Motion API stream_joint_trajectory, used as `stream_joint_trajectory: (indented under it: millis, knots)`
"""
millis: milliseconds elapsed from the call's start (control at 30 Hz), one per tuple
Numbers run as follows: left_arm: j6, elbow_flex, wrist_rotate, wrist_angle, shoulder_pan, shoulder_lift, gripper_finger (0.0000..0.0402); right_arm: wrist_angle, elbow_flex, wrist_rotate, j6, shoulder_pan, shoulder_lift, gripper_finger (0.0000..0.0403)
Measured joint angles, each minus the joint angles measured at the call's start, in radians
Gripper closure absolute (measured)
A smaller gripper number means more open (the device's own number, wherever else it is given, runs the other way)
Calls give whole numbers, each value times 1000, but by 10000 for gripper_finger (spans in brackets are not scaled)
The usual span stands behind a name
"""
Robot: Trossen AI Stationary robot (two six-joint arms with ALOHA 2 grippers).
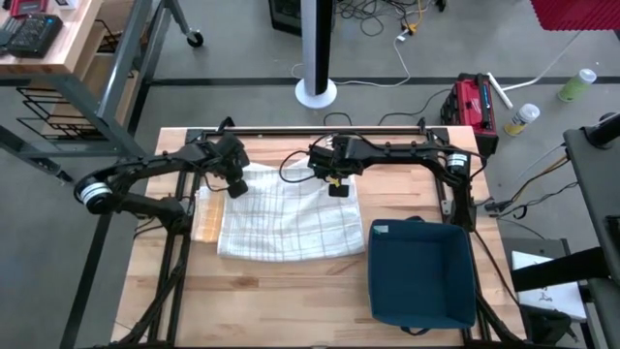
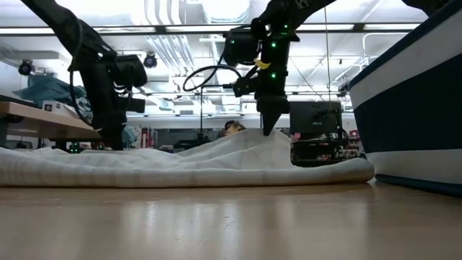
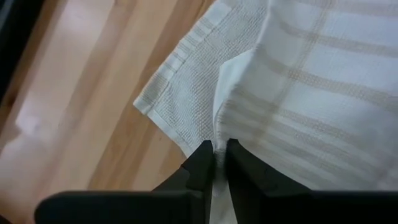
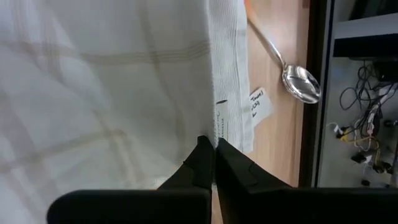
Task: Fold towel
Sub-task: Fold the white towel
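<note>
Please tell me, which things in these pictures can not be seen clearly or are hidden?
- Towel: in the high view, its far corners lie under the left gripper and the right gripper.
- Bin: in the low view, only one side wall shows; the picture's edge cuts it off.
- Towel tag: in the right wrist view, its writing is too small to read.
- Spoon: in the right wrist view, the towel hides the end of its handle.
</note>
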Motion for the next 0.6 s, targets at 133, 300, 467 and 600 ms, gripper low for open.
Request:
stream_joint_trajectory:
  millis: [133, 300, 467, 600]
  knots:
    - [2, 0, 1, 1, 0, 12, 364, 18, 0, 0, 0, -2, 1, 403]
    - [-2, 0, -20, 3, 0, 17, 361, 27, 0, 0, 0, -5, 1, 403]
    - [-2, 0, -21, 5, 0, 12, 334, 26, -2, 0, 0, -9, 1, 403]
    - [-2, 0, -21, 4, 0, 12, 310, 25, -2, -2, 0, -9, 1, 403]
